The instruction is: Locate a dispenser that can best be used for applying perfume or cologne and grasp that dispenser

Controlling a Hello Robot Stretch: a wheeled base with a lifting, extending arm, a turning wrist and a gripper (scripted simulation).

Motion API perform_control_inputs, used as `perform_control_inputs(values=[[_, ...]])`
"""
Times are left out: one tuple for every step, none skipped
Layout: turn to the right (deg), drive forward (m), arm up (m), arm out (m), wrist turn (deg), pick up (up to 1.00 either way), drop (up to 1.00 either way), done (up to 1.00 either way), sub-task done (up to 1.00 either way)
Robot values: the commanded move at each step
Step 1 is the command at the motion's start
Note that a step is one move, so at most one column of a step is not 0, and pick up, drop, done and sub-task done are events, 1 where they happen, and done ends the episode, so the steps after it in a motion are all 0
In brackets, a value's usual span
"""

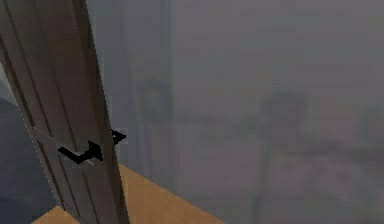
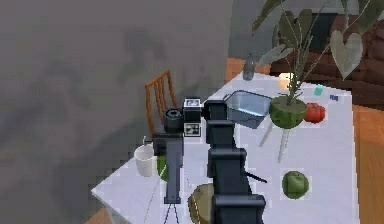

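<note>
Surface point(image 2: 330, 150) white. Arm point(image 2: 228, 165) black, gripper point(image 2: 172, 122) dark. Marker squares point(image 2: 193, 105) white with black marks. Chair point(image 2: 158, 92) reddish-brown wood. Cup point(image 2: 146, 158) white. Round pot point(image 2: 287, 115) green, leaves point(image 2: 345, 45) dark green. One fruit point(image 2: 315, 113) red, another point(image 2: 295, 184) green. Door point(image 1: 60, 100) grey-brown, handle point(image 1: 88, 152) black. Floor point(image 1: 160, 200) orange-tan wood.

A tall grey-brown door panel point(image 1: 60, 100) with a black lever handle point(image 1: 92, 150) stands at the forward view's left, above a warm orange-brown wooden floor point(image 1: 160, 200). In the arm side view a plain grey wall point(image 2: 80, 70) backs a white rectangular table point(image 2: 335, 160) — a brown slat-backed wooden chair point(image 2: 160, 92) stands at its far side.
</note>
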Motion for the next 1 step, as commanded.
perform_control_inputs(values=[[0.0,0.00,0.00,0.00,45.0,0.00,0.00,0.00,0.00]])
